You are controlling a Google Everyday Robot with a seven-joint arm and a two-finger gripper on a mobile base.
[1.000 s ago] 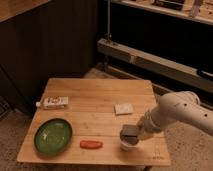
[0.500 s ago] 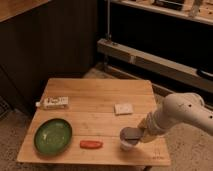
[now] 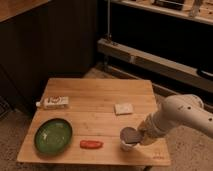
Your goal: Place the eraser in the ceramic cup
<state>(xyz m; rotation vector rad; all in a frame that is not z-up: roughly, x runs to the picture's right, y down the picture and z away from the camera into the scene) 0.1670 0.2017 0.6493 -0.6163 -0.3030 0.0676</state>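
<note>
Wooden table (image 3: 100,90); green plate (image 3: 53,135) = ref pt, front-left on it. White packet (image 3: 54,102) w/ red print lies just behind plate; print too small to read; no other writing legible. Red-orange oblong item (image 3: 91,144) just R of plate in view, near front edge. Flat pale square piece (image 3: 123,108) further R of plate and behind it, mid-table. Ceramic cup (image 3: 126,147) well R of plate, past red item, by front edge; only white lower wall shows, rim and inside hidden. Gripper (image 3: 131,136) directly over cup, at its mouth; whether anything is nipped in claw, can't tell. Eraser not made out w/ certainty. White arm (image 3: 182,116) comes in from far R of plate, cut off at frame edge.
</note>
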